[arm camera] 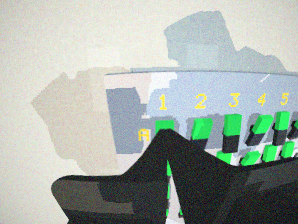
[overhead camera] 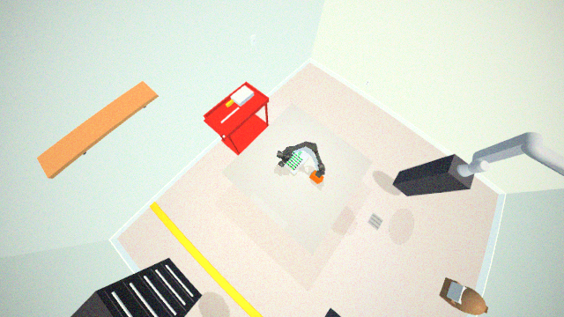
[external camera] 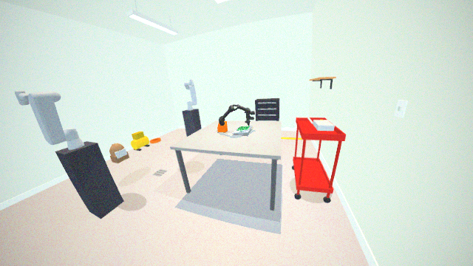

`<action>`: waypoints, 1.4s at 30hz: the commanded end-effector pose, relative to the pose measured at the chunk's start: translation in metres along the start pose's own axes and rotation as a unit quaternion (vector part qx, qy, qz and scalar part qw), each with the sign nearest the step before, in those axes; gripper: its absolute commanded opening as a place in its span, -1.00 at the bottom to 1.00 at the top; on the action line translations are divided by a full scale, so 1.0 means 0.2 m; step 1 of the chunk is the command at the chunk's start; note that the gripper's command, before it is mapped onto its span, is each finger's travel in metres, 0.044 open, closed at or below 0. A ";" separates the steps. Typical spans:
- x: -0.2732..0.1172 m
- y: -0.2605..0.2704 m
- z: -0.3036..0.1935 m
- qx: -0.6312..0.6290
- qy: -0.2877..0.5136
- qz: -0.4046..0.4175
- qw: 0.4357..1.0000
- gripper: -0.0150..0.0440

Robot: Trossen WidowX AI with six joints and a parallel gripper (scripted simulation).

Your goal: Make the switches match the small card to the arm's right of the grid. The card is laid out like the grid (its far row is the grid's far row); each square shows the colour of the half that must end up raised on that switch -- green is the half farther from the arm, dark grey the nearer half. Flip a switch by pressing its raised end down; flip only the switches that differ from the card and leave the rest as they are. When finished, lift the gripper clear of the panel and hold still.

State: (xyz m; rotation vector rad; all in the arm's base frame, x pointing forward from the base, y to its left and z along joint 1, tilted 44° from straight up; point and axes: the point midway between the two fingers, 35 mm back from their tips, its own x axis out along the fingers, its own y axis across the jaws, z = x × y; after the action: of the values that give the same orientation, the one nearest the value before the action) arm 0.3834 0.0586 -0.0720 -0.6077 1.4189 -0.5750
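Observation:
The white switch panel lies on the table in front of the arm's orange base. In the wrist view its far row carries yellow numbers, and rows of green and dark grey rocker switches run off to the right. My gripper is shut with nothing in it. Its tips hang low over the panel's far corner, right at the green switch by the marks A and 1. The fingers hide the nearer rows. I cannot make out the small card.
The panel sits near the middle of a grey table. A red cart stands beside the table. Two dark pedestals with grey arms and a black drawer cabinet stand farther off.

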 end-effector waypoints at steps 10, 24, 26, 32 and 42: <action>0.01 0.00 0.00 -0.002 -0.001 -0.001 1.000 -0.49; 0.02 0.00 0.00 -0.002 -0.001 -0.001 1.000 -0.49; 0.02 0.00 0.00 -0.002 -0.001 -0.001 1.000 -0.49; 0.02 0.00 0.00 -0.002 -0.001 -0.001 1.000 -0.49; -0.05 0.00 0.00 -0.001 -0.004 0.001 1.000 -0.49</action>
State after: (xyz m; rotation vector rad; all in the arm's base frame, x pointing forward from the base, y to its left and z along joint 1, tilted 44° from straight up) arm 0.3833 0.0554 -0.0744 -0.6126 1.4215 -0.5757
